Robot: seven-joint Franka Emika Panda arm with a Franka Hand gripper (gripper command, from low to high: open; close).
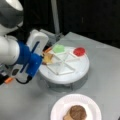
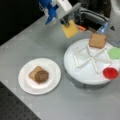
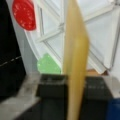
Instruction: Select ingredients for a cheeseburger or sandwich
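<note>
Cheese (image 2: 70,29) hangs edge-pinched in clamped fingers (image 2: 65,23) beside the tray (image 2: 75,72); it may slip or swing loose.

front views: high, opposite sides, both cover tray (image 1: 75,72) (image 2: 82,72) | wrist: close above tray (image 3: 100,37)

the yellow-orange cheese square (image 2: 70,29) hangs edge-down in the air, pinched at its top corner, off to the left of the tray in a front view; the wrist view shows it edge-on (image 3: 75,62). one toast-brown bread square (image 2: 97,40) lies in a tray compartment at the top, the green piece (image 2: 114,53) in the next one along, the red disc (image 2: 110,73) below that. on the plate, the second bread square (image 2: 33,74) lies flat with the dark round patty (image 2: 41,76) on top.
</note>
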